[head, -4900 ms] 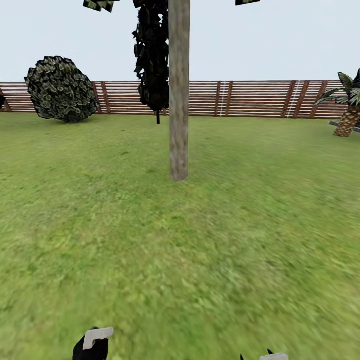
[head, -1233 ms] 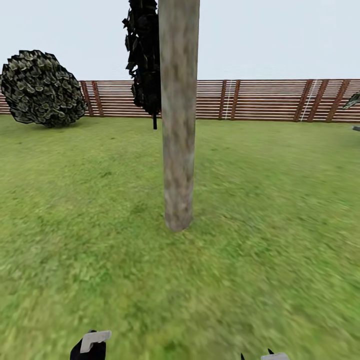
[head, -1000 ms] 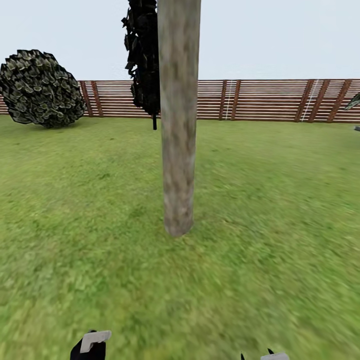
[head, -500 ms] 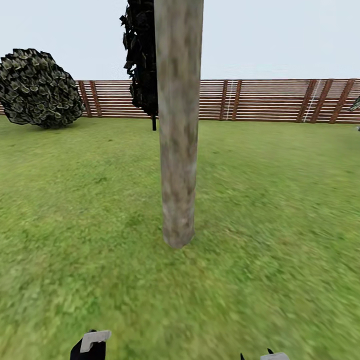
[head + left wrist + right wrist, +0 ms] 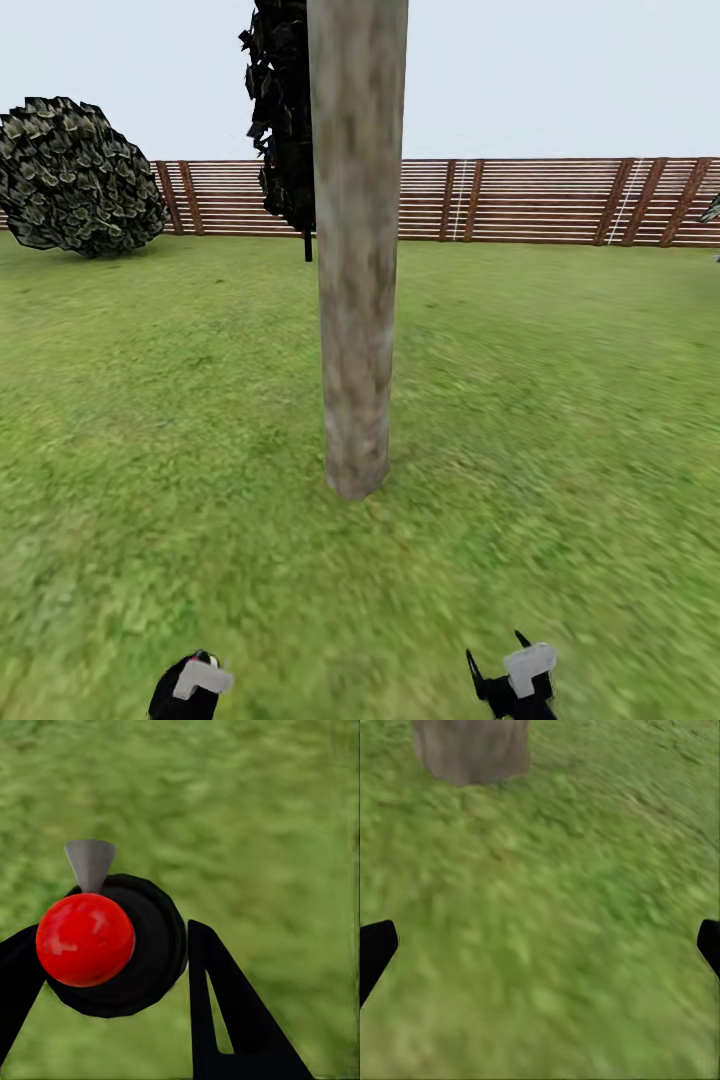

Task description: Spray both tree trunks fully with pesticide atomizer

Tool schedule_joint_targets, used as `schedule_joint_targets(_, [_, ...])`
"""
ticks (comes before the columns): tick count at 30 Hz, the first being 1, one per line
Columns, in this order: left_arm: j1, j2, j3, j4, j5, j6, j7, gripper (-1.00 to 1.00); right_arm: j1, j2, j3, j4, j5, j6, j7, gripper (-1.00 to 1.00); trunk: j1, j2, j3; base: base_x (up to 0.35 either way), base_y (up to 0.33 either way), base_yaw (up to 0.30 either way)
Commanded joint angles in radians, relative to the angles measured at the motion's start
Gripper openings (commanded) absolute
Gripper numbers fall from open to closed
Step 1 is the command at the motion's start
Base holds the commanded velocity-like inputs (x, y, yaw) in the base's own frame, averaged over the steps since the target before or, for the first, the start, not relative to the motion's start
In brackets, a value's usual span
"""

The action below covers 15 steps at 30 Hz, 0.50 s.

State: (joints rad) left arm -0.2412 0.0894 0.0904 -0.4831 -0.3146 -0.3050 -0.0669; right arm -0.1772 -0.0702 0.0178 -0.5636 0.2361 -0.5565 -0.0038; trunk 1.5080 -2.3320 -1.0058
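The left tool [image 5: 112, 967] was clamped on the pesticide atomizer [image 5: 112, 945], a round black bottle with a shiny red ball top and a small grey cone nozzle. The right tool [image 5: 540, 945] had its two black tips wide apart, with nothing between them. The tree trunk [image 5: 357, 250] stood straight ahead on the grass [image 5: 560, 400], near the robot. It was thick, smooth and pale grey-brown with blotchy marks. To spray well, I think the left arm should lift up, point the nozzle at the tree trunk, and sweep slowly from bottom to top.
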Motion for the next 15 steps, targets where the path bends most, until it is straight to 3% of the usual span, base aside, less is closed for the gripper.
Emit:
schedule_joint_targets(1, [-0.001,0.006,0.001,-0.002,-0.044,0.001,-0.040,-1.00,-0.006,0.001,0.000,-0.006,0.061,0.001,0.008,1.00,0.000,0.000,0.000,0.000,0.000,0.000])
schedule_joint_targets(4, [-0.007,0.025,0.001,-0.008,-0.135,0.000,-0.180,-1.00,-0.031,0.008,0.000,-0.016,0.247,0.018,0.063,1.00,0.000,0.000,0.000,0.000,0.000,0.000])
schedule_joint_targets(6, [-0.029,0.051,0.001,-0.010,-0.175,0.000,-0.296,-1.00,-0.053,0.019,0.001,-0.019,0.338,0.042,0.118,1.00,0.000,0.000,0.000,0.000,0.000,0.000])
schedule_joint_targets(7, [-0.036,0.057,0.000,-0.010,-0.184,0.000,-0.329,-1.00,-0.059,0.022,0.001,-0.019,0.355,0.049,0.134,1.00,0.000,0.000,0.000,0.000,0.000,0.000])
schedule_joint_targets(9, [-0.066,0.077,0.000,-0.010,-0.223,0.001,-0.475,-1.00,-0.086,0.032,0.001,-0.021,0.401,0.080,0.215,1.00,0.000,0.000,0.000,0.000,0.000,0.000])
schedule_joint_targets(10, [-0.074,0.082,0.000,-0.011,-0.235,0.001,-0.512,-1.00,-0.094,0.034,0.001,-0.022,0.407,0.087,0.238,1.00,0.000,0.000,0.000,0.000,0.000,0.000])
schedule_joint_targets(12, [-0.110,0.101,0.001,-0.010,-0.279,0.002,-0.643,-1.00,-0.126,0.043,0.001,-0.023,0.426,0.115,0.338,1.00,0.000,0.000,0.000,0.000,0.000,0.000])
schedule_joint_targets(15, [-0.155,0.120,0.001,-0.010,-0.313,0.003,-0.779,-1.00,-0.172,0.058,0.002,-0.023,0.437,0.149,0.465,1.00,0.000,0.000,0.000,0.000,0.000,0.000])
